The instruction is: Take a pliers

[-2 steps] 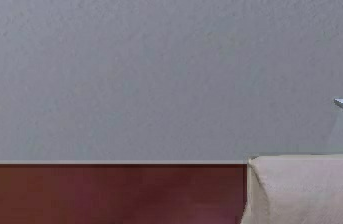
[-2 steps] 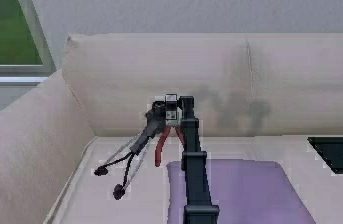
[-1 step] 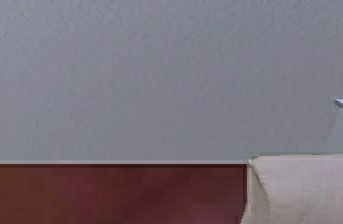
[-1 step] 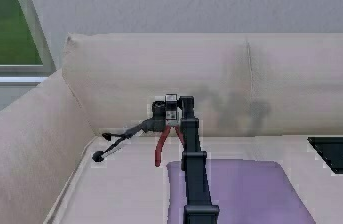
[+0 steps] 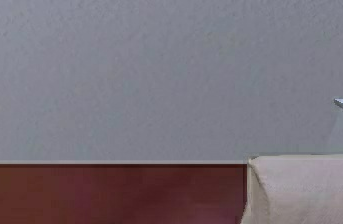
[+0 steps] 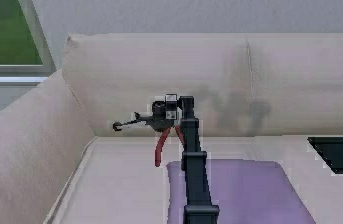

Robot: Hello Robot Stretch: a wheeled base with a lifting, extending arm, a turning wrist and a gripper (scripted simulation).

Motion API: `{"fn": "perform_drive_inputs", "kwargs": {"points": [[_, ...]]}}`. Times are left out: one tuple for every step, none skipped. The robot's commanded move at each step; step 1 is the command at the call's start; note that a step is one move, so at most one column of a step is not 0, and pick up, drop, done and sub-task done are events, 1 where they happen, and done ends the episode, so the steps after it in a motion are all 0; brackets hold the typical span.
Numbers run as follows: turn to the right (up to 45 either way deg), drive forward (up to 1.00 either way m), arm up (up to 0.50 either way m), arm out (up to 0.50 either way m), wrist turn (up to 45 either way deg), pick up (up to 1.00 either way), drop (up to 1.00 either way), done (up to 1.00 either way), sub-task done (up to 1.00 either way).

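Pliers (image 6: 163,148) with red handles are seen just under the gripper (image 6: 121,126), across the line where the seat meets the backrest of a cream sofa (image 6: 109,70). Whether they are held or resting on the seat cannot be told; the grip state cannot be told either. A grey wall (image 5: 129,70) and dark red floor (image 5: 99,195) are shown ahead. A purple cloth (image 6: 254,190) is spread on the seat under the dark arm (image 6: 195,180). A window (image 6: 4,35) is seen at the upper left, a black flat object (image 6: 339,153) on the seat at the right.
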Motion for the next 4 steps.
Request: {"fn": "perform_drive_inputs", "kwargs": {"points": [[0.0,0.00,0.00,0.00,36.0,0.00,0.00,0.00,0.00],[0.0,0.00,-0.30,0.00,0.0,0.00,0.00,0.00,0.00],[0.0,0.00,0.00,0.00,0.0,1.00,0.00,0.00,0.00],[0.0,0.00,0.10,0.00,0.0,0.00,0.00,0.00,0.00]]}}
